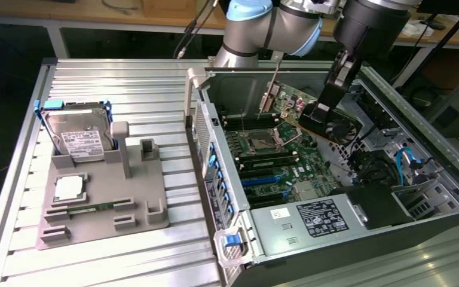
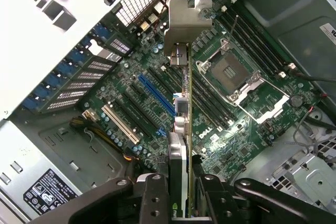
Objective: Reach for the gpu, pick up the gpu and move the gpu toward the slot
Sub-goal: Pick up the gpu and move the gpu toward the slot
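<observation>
The ridged metal bench [image 1: 118,78] carries an open computer case [image 1: 421,233] lying on its side at the exterior view's right. A grey holder tray [image 1: 102,215] sits at that view's left. The arm [image 1: 269,27] enters from the top of the exterior view, and its wrist angles down into the case. The motherboard [image 1: 274,161] lies flat on the case floor beside the power supply [image 1: 309,218].

The gpu [image 1: 329,122] is held up inside the case, tilted, over the board and near the processor socket [image 1: 262,142]. In the wrist view it runs edge-on as a thin slab, with its silver bracket [image 2: 186,22] at the far end. The black claw [image 2: 181,192] is drawn narrow and clamps the card's thin edge between its fingers [image 2: 152,198].

The tray holds a hard drive [image 1: 78,140] standing upright and a memory stick [image 1: 94,208], both well apart from the claw.
</observation>
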`<state>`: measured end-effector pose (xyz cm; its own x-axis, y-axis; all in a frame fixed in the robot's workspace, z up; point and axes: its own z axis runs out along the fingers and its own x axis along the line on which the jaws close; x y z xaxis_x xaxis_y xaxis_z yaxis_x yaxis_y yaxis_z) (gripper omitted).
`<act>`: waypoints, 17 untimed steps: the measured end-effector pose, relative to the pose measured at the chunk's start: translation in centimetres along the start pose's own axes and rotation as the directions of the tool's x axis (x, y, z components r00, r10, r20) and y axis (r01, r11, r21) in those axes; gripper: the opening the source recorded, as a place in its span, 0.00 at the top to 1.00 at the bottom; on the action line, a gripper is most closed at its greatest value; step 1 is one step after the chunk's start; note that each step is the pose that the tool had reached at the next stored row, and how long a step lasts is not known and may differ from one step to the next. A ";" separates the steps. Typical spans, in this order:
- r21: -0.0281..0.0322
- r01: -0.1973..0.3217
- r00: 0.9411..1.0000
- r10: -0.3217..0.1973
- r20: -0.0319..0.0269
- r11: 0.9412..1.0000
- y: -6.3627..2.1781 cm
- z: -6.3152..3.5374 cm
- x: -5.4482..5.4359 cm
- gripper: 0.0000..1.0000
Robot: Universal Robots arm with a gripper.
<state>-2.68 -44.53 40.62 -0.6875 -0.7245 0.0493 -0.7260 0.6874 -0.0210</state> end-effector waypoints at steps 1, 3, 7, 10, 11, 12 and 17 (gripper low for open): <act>0.000 0.000 1.000 0.000 0.000 1.000 0.00 0.00 0.0 0.73; 0.000 0.000 1.000 0.000 0.000 1.000 0.00 0.16 0.0 0.73; 0.000 0.000 1.000 0.000 0.000 1.000 0.02 0.85 0.0 0.73; 0.000 0.000 1.000 0.000 0.000 1.000 0.03 1.35 -0.1 0.73; 0.000 0.000 1.000 0.000 0.000 1.000 0.04 1.50 -0.1 0.73; 0.000 0.000 1.000 0.000 0.000 1.000 0.04 1.66 -0.1 0.73; 0.000 0.000 1.000 0.000 0.000 1.000 0.06 2.46 -0.1 0.73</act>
<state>-2.69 -44.53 38.16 -0.6874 -0.7246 0.0492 -0.7260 0.6874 -0.0211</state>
